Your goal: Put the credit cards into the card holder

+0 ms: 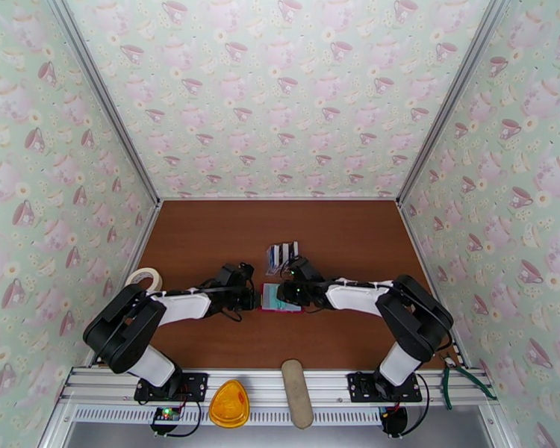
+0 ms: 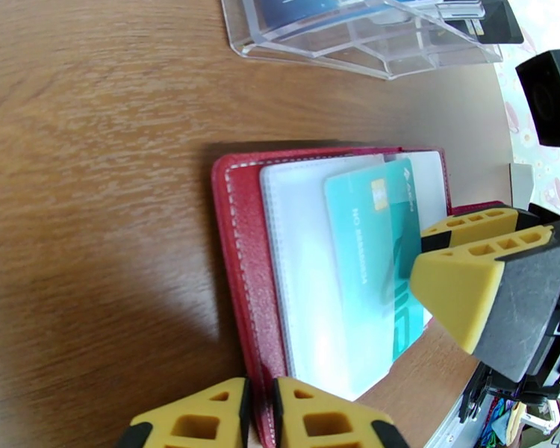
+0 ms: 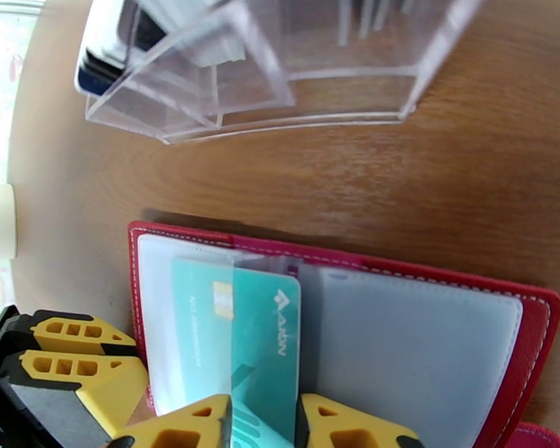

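- Brown wood-grain desk (image 1: 205, 240): carries a small red leather-like folding card holder (image 2: 239, 240), spread open and flat between the ends of the two arms.
- Inside the card holder: frosted clear plastic sleeves (image 3: 407, 345) over both halves, pale against the stitched red cover.
- Teal plastic credit card (image 2: 369, 248) with a gold chip: lies on the open card holder near its fold, one long part dimmed under a frosted sleeve, the other part bare and bright.
- Left gripper (image 2: 261, 393), yellow-fingered: sits at the card holder's edge on the left arm's side, jaws almost together, pinching the red cover's rim between the tips.
- Right gripper (image 3: 265, 405), also yellow-fingered: hangs low over the card holder from the opposite side, jaws a little apart. Shows the teal card's end in the gap, passing beneath the fingertips; grips nothing that can be made out.
- Clear acrylic card stand (image 3: 280, 91): stands on the desk just beyond the card holder, apart from it.
- Dark blue and white credit cards (image 1: 283, 253): stand upright in the stand's slots.
- Roll of pale tape (image 1: 144, 278): lies at the desk's left edge, beside the left arm.
- On the metal rail (image 1: 93, 386) at the desk's near edge: an orange rounded triangular piece (image 1: 228, 404) and a beige oblong pad (image 1: 296, 392), side by side between the arm bases.
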Robot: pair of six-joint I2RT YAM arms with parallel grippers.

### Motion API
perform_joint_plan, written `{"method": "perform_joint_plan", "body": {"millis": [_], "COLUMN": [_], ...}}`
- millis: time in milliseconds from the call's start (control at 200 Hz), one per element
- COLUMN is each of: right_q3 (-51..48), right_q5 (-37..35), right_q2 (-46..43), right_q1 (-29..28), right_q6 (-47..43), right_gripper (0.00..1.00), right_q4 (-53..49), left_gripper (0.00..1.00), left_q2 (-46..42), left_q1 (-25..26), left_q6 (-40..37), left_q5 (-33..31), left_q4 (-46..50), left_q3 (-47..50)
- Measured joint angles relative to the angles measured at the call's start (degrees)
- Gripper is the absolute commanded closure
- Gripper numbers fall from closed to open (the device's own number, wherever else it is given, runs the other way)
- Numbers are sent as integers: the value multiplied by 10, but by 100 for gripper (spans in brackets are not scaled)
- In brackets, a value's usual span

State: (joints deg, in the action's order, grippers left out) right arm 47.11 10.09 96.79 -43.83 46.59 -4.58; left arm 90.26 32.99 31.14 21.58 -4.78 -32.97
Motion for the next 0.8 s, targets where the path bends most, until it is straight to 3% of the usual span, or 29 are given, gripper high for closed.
{"method": "perform_joint_plan", "body": {"millis": [646, 801], "right_q3": [61, 62], "right_q5": [-12, -16], "right_q2": [32, 32], "right_q1": [-37, -38], "right_q6": [-14, -15], "right_gripper": [72, 66], "right_q4": [-61, -65], "left_gripper": [81, 81], "left_q2": [1, 2], "left_q1": [1, 1], "left_q6": [0, 0], "left_q5": [0, 1], "left_q4": [-1, -2], "left_q3": [0, 0]}}
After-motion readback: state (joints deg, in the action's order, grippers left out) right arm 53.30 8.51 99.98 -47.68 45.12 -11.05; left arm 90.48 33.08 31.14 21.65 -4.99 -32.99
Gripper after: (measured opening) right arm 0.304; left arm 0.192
